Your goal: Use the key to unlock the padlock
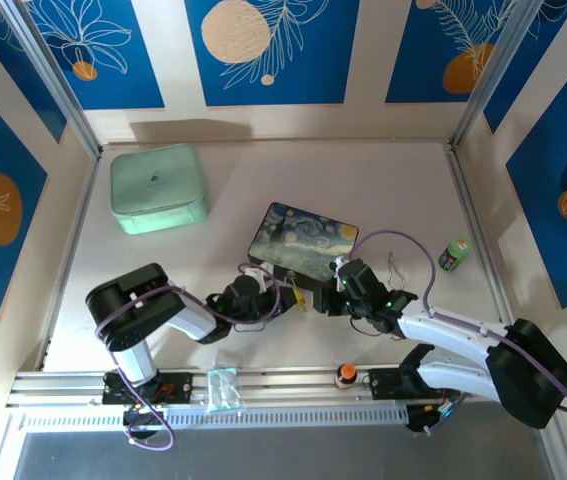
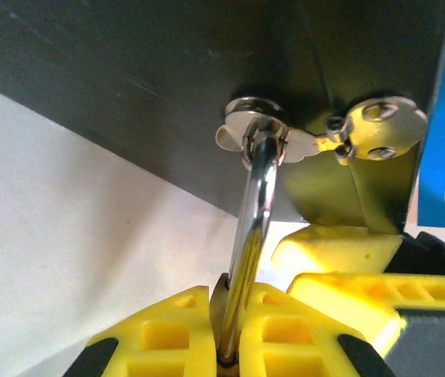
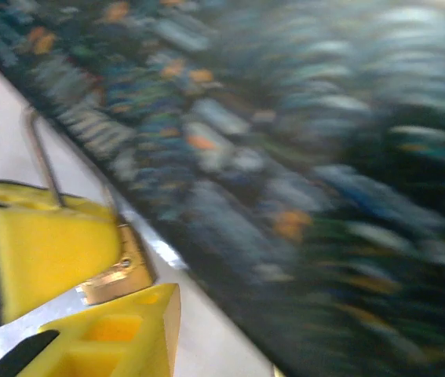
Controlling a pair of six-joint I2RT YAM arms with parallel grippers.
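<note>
my left pincer (image 2: 226, 345) clamps the padlock (image 2: 257, 196), my right pincer (image 3: 89, 302) is part open beside it; not yet unlocked.

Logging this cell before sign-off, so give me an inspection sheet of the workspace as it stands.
Surface: pale table, no spills seen.
Job's things: padlock, shackle through the painted box's clasp ring; key not made out, right wrist view blurred.
Clutter: mint case, green bottle, orange-capped vial, clear bag.
Tools: left tool shut on the padlock; right tool beside it, part open.
Cables: purple cable loops over each arm.
Surroundings: blue leaf-print wall panels.
</note>
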